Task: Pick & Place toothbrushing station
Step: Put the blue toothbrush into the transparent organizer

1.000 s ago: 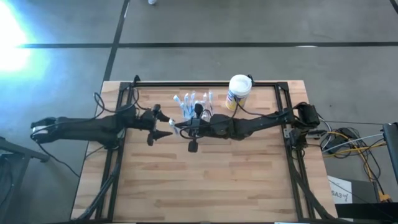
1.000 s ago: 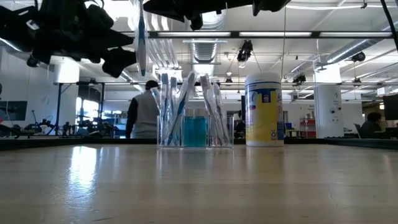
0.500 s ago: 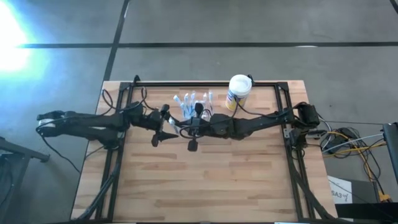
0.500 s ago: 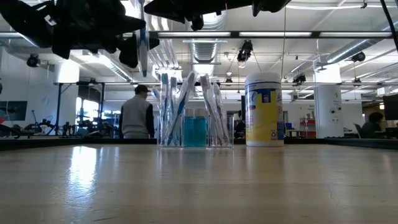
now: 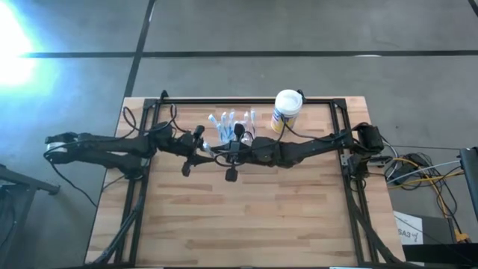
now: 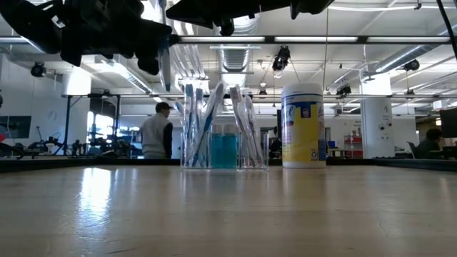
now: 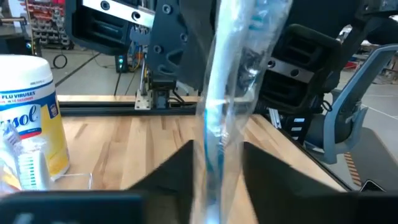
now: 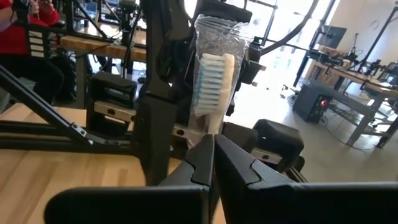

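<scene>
While both arms meet above the middle of the wooden surface point(image 5: 246, 217), the white wipes canister point(image 5: 286, 108) stands at two o'clock from them. Just beside it, the clear toothbrush holder point(image 6: 224, 148) rests at twelve o'clock. Clamped shut, the right tool point(image 8: 213, 144) grips one wrapped toothbrush point(image 8: 213, 84) while the left tool closes on it.

We log two matte black jointed arms, black cables along each, ending in our angular black two-finger left gripper point(image 5: 199, 155) and right gripper point(image 5: 226, 159).
</scene>
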You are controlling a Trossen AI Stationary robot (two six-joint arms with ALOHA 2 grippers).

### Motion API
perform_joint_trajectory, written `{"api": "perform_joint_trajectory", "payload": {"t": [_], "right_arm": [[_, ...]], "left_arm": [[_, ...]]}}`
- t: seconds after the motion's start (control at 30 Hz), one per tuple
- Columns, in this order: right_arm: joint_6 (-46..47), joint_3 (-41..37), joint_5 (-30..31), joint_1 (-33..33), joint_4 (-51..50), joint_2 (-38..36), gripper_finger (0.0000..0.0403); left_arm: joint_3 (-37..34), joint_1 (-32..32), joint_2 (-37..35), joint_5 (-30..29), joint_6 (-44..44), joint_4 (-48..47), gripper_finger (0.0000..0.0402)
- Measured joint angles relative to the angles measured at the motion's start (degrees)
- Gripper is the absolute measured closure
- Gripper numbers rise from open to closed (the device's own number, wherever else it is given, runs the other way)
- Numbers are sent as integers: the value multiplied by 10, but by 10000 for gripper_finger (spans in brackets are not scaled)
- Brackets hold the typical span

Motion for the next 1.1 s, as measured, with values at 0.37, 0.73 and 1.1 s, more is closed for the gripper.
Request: {"api": "perform_joint_trajectory", "payload": {"t": [0.37,0.73,1.1], "right_arm": [[34,0,-34,0,-20,-8,392],[82,-6,-62,3,-178,-108,321],[52,-232,-64,48,-39,-302,352]], "left_arm": [[-1,-8,0,11,10,-4,378],[-27,-5,-68,10,18,-21,381],[-86,7,-280,5,41,-155,381]]}}
